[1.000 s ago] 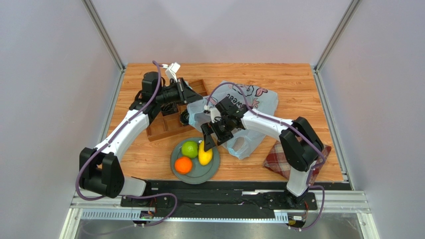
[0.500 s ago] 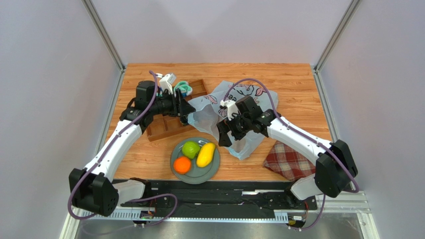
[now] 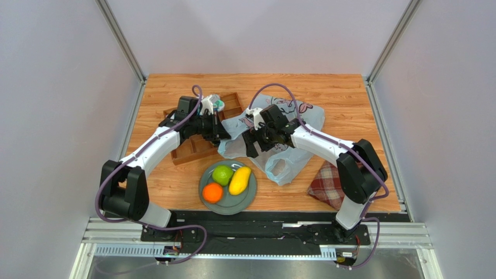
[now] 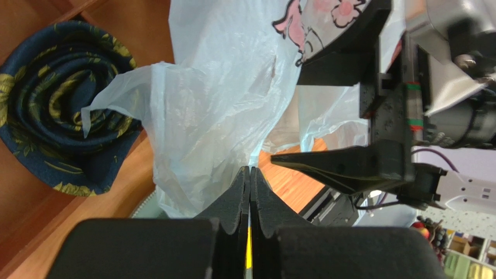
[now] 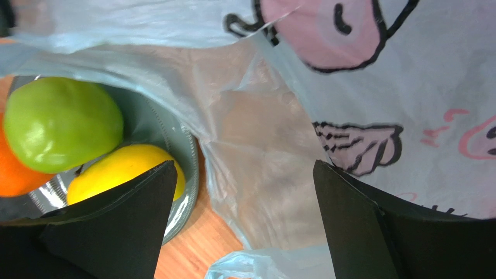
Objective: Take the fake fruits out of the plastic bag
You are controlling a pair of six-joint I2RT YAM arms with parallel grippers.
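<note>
The pale-blue plastic bag [image 3: 286,125] with dark and pink print lies crumpled at the table's middle. My left gripper [image 3: 222,138] is shut on the bag's left edge [image 4: 221,110], its film pinched at the fingertips. My right gripper [image 3: 251,147] is open and empty, low over the bag's near-left part [image 5: 262,174], just beyond the plate. A green apple [image 3: 222,174], an orange [image 3: 213,193] and a yellow mango [image 3: 240,181] lie on the grey plate [image 3: 249,199]. The right wrist view shows the apple [image 5: 61,122] and mango [image 5: 116,168]. No fruit shows inside the bag.
A wooden compartment tray [image 3: 189,148] sits left of the bag, holding a dark blue and yellow rolled necktie [image 4: 52,116] and a teal roll [image 3: 216,104]. A red plaid cloth [image 3: 333,187] lies at the near right. My right gripper's fingers [image 4: 349,165] hang close to my left gripper.
My right gripper left the mango lying on the plate and moved back up to the bag, open. My left gripper moved down to the bag's left edge.
</note>
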